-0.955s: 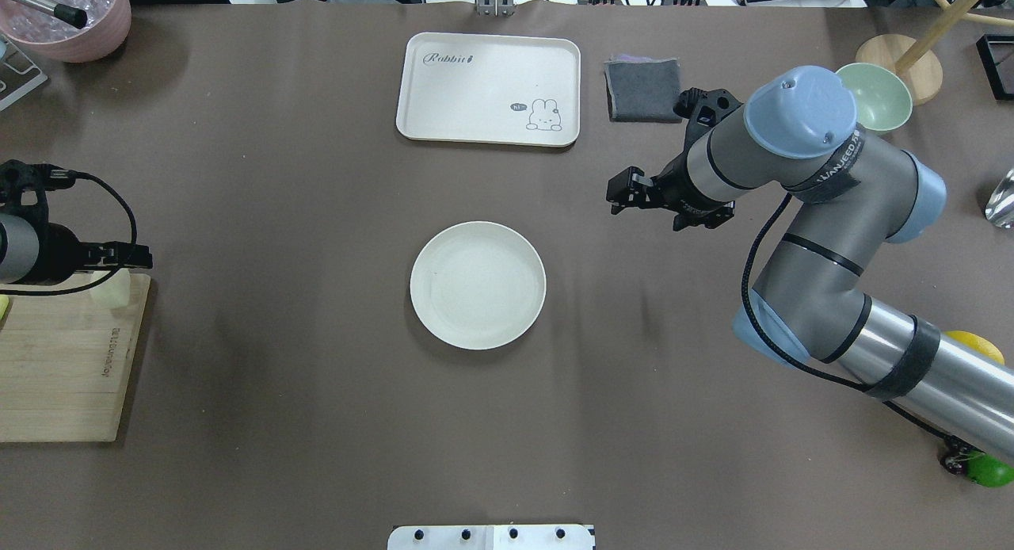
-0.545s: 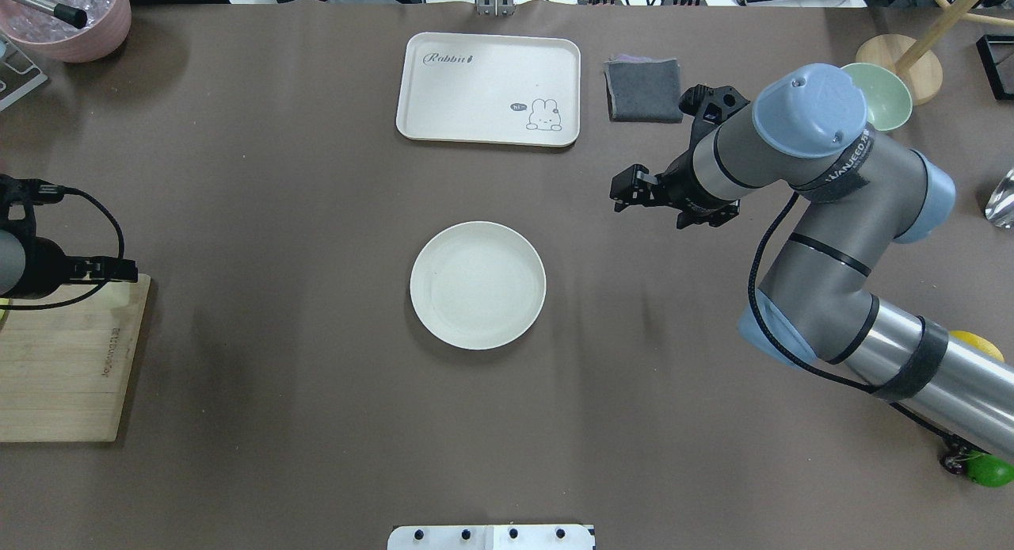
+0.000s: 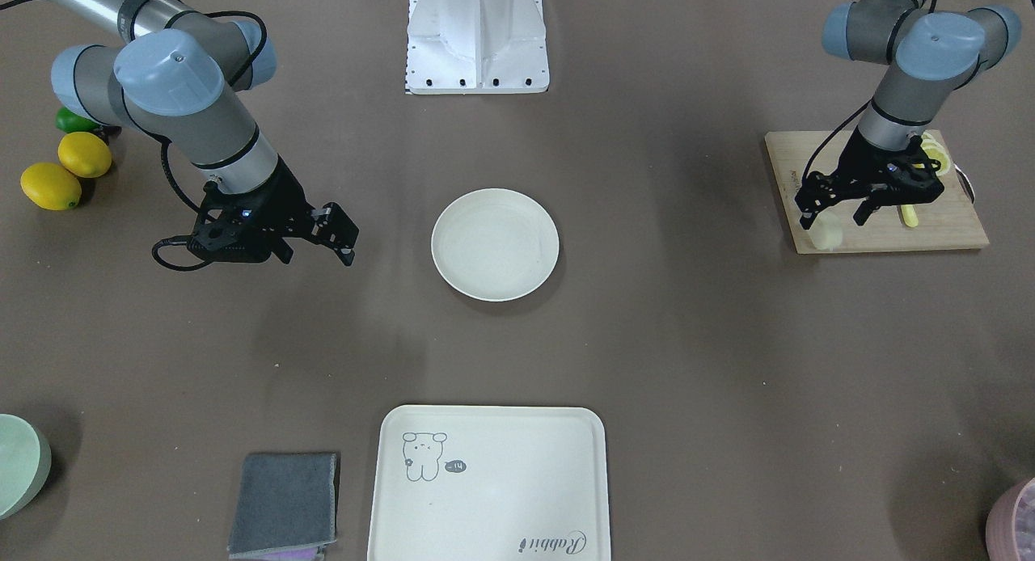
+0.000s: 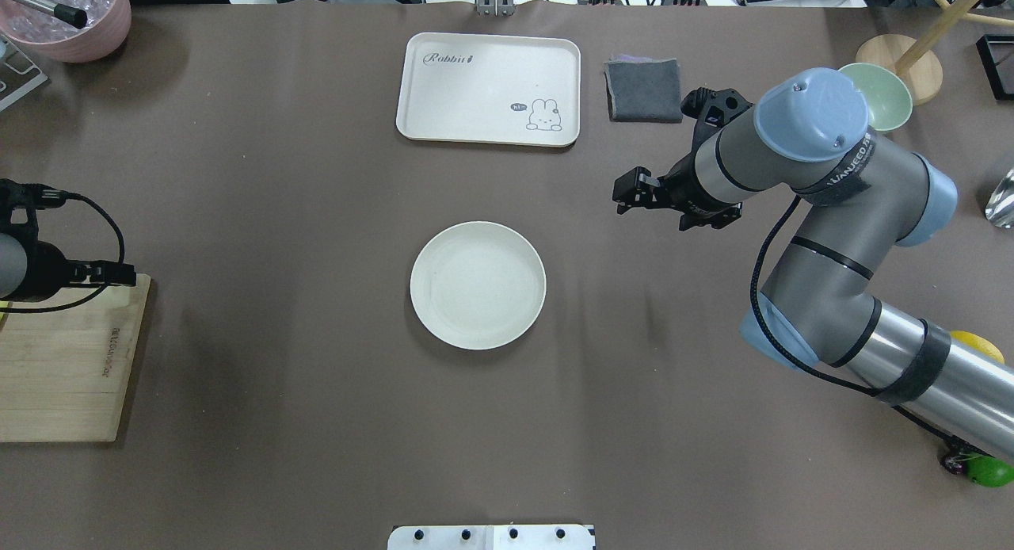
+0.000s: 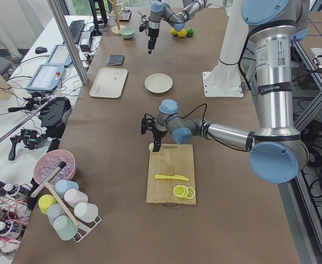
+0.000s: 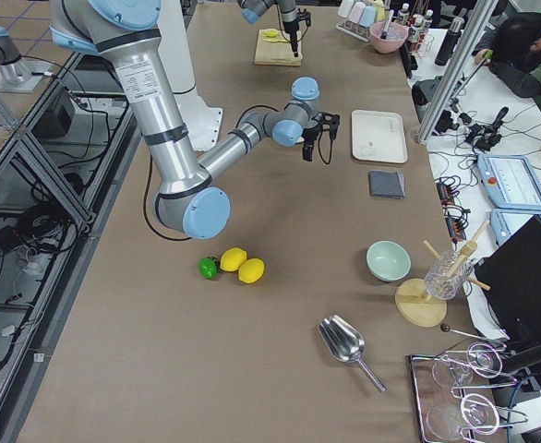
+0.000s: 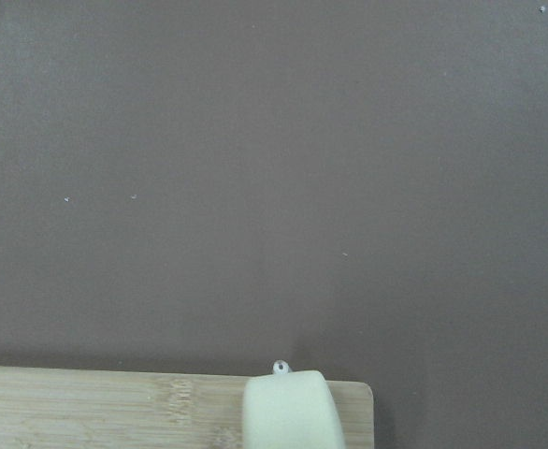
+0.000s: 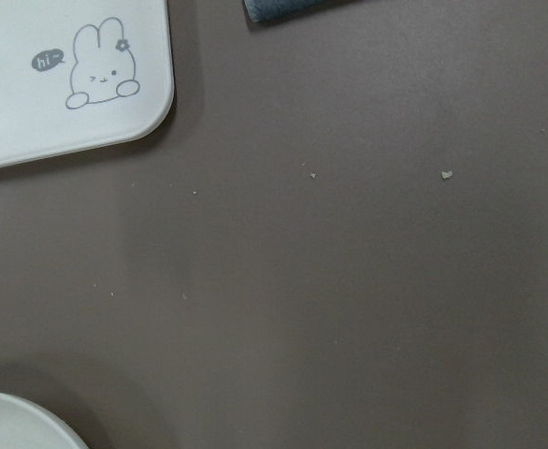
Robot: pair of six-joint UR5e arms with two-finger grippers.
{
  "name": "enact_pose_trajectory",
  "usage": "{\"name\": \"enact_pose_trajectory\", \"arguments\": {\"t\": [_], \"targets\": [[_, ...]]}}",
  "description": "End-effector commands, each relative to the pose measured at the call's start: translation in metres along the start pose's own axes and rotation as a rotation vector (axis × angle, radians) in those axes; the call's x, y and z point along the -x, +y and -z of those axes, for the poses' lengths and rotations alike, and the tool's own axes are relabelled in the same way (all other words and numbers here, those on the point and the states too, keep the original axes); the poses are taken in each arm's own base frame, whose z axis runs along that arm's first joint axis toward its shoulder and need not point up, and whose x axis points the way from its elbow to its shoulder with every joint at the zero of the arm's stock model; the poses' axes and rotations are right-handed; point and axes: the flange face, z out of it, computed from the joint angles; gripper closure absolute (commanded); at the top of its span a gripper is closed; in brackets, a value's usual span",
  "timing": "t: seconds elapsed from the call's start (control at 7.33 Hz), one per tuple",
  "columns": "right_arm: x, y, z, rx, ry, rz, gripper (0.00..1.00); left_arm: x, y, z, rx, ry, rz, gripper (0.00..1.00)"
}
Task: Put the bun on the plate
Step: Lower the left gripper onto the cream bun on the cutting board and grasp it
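The bun [image 3: 826, 235], a small pale cream block, sits on the corner of the wooden cutting board [image 3: 889, 234] nearest the plate. In the left wrist view the bun [image 7: 288, 412] shows at the bottom edge. My left gripper [image 3: 833, 219] hangs open just above it, one finger on each side, and hides it in the overhead view. The round cream-white plate [image 3: 495, 244] lies bare at the table's middle [image 4: 478, 284]. My right gripper [image 4: 624, 195] hovers open over bare table, off to the plate's side and holding nothing.
A cream tray [image 4: 489, 88] with a rabbit drawing and a grey cloth [image 4: 643, 89] lie at the far edge. Lemon slices [image 3: 934, 153] and a yellow knife [image 3: 910, 215] are on the board. Lemons [image 3: 65, 169], a green bowl [image 4: 879, 96] and a pink bucket [image 4: 71, 19] stand at the table's edges.
My left gripper has drawn back toward the board's corner and now covers the bun in the overhead view. The right arm has drifted slightly away from the plate.
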Motion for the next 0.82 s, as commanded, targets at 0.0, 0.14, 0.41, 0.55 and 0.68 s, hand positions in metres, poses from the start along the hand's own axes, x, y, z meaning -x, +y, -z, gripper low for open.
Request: {"name": "enact_pose_trajectory", "arguments": {"t": [0.0, 0.14, 0.41, 0.55, 0.68], "targets": [[0.001, 0.0015, -0.0009, 0.001, 0.0, 0.002, 0.0, 0.0015, 0.0013, -0.0051, 0.005, -0.004, -0.003, 0.22], [0.0001, 0.0016, -0.0013, 0.001, 0.001, 0.002, 0.0, 0.0011, 0.0041, -0.0088, 0.01, -0.002, -0.007, 0.23], [0.001, 0.0015, -0.0009, 0.001, 0.0, 0.002, 0.0, 0.0015, 0.0051, -0.0093, 0.012, -0.003, -0.008, 0.41], [0.0013, 0.0022, -0.0014, 0.001, 0.0, 0.003, 0.0, 0.0015, 0.0051, -0.0093, 0.012, -0.003, -0.009, 0.49], [0.0013, 0.0022, -0.0014, 0.001, 0.0, 0.003, 0.0, 0.0005, 0.0046, -0.009, 0.01, 0.0, -0.009, 0.57]]}}
